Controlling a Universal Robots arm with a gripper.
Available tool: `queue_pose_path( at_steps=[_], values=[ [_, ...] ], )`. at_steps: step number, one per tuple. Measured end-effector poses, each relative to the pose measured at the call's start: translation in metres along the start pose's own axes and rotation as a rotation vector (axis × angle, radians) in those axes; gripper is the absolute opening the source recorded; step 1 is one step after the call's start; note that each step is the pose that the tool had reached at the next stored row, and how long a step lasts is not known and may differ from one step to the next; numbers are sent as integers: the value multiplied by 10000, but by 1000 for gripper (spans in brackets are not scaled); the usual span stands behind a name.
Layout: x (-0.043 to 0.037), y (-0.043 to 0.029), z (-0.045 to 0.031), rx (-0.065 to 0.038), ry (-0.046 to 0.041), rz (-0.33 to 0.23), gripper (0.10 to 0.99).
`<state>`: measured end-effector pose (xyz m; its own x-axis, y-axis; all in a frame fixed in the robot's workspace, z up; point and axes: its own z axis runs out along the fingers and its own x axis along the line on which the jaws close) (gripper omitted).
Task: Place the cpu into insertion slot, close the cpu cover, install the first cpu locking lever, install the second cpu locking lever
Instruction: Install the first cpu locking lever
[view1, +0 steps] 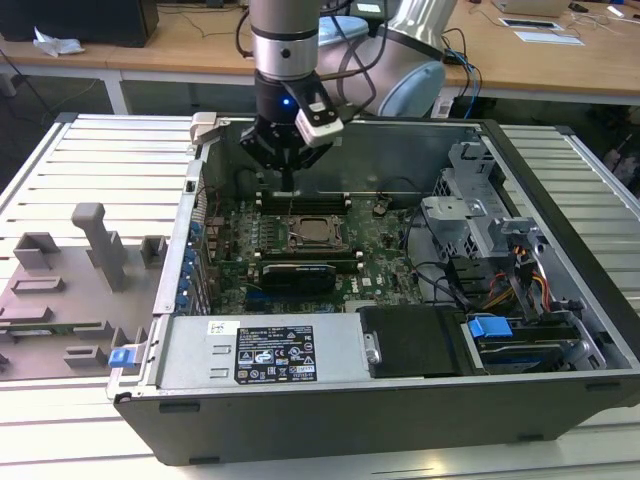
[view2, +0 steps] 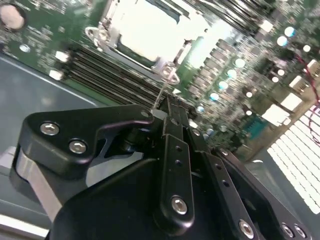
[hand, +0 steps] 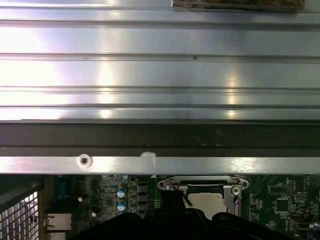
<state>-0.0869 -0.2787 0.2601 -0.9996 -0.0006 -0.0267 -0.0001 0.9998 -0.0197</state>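
Gripper (view1: 289, 168): fingers pressed together, holding nothing, poised just above the far edge of the motherboard socket. Cpu (view1: 317, 233): seated flat in that socket, near side of the gripper. Cpu cover (view2: 150, 30): lying down over the chip.

The socket (view1: 318, 234) sits on the motherboard (view1: 390, 250) inside the case (view1: 400, 400). The gripper (view1: 287, 180) hangs just behind the socket; drive bays (view1: 480, 225) lie toward the exterior view's right of it.
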Motion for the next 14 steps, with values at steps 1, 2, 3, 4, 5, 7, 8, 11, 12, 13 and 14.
queue_pose_path(
  at_steps=[1, 2, 3, 4, 5, 7, 8, 11, 12, 13, 14],
  values=[
    [-43, 0, 2, -6, 13, 0, 106],
    [-67, 0, 4, -13, 21, -1, 106],
    [-90, 0, 6, -22, 29, -1, 106],
    [-119, -1, 16, -47, 42, 1, 106],
    [-130, -4, 42, -69, 58, 0, 106],
    [-131, -8, 71, -83, 62, 0, 106],
    [-129, -8, 99, -87, 63, 2, 106],
    [-128, -7, 167, -88, 64, 1, 106],
    [-127, -7, 185, -89, 64, 1, 106],
    [-127, -6, 221, -90, 63, 1, 106],
    [-126, -5, 255, -93, 63, 1, 106]
  ],
)
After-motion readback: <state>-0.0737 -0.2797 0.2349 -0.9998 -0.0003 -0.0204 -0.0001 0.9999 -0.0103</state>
